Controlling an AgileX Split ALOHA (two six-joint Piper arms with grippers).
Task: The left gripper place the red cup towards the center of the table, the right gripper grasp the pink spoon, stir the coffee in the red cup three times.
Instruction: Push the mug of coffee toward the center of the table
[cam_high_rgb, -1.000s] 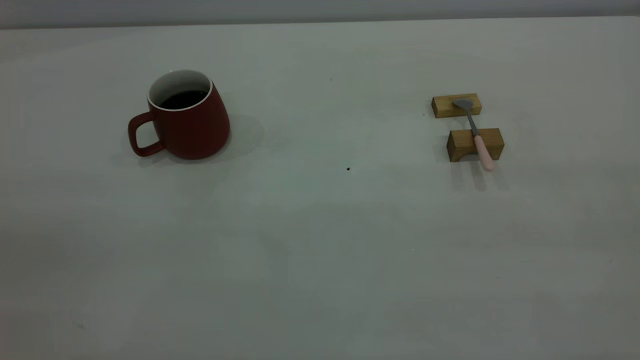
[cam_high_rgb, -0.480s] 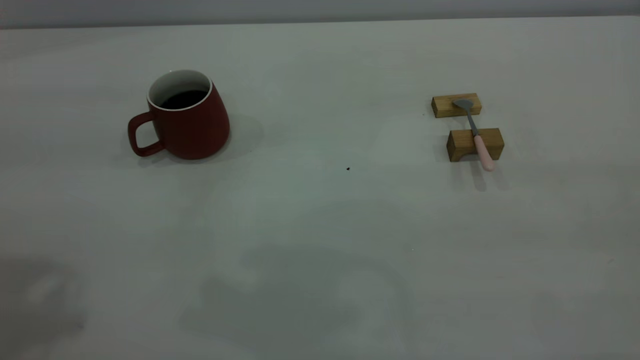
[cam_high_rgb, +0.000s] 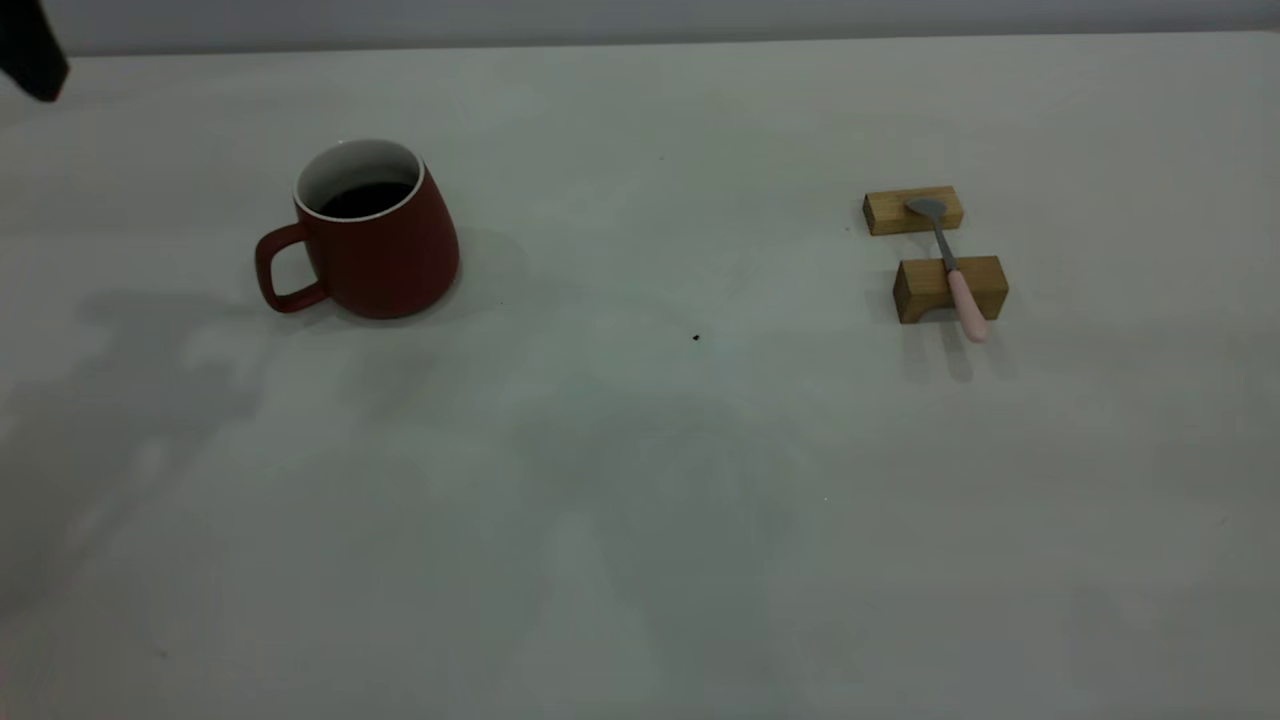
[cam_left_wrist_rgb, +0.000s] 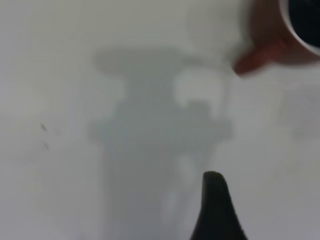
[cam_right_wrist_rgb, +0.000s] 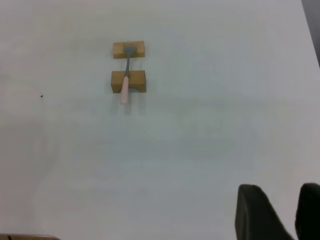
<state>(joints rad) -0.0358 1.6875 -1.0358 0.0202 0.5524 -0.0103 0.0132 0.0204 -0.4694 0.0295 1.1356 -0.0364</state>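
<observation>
The red cup (cam_high_rgb: 385, 255) stands upright at the table's (cam_high_rgb: 640, 480) left, handle pointing left, with dark coffee (cam_high_rgb: 368, 199) inside. The pink spoon (cam_high_rgb: 955, 270) lies across two wooden blocks (cam_high_rgb: 950, 288) at the right, its pink handle toward the near side. A black part of the left arm (cam_high_rgb: 30, 50) shows at the top left corner. In the left wrist view my left gripper (cam_left_wrist_rgb: 272, 192) hangs open above bare table beside the cup's handle (cam_left_wrist_rgb: 260, 55), with only one finger (cam_left_wrist_rgb: 215, 205) showing. My right gripper (cam_right_wrist_rgb: 282, 192) hovers open by a narrow gap, far from the spoon (cam_right_wrist_rgb: 126, 82).
A tiny dark speck (cam_high_rgb: 696, 338) marks the table near its middle. The table's far edge (cam_high_rgb: 640, 42) runs along the top. Arm shadows fall over the near and left parts of the table.
A black part of the left arm has come into the top left corner. The arm shadows have shifted across the table toward the cup. Cup and spoon have not moved.
</observation>
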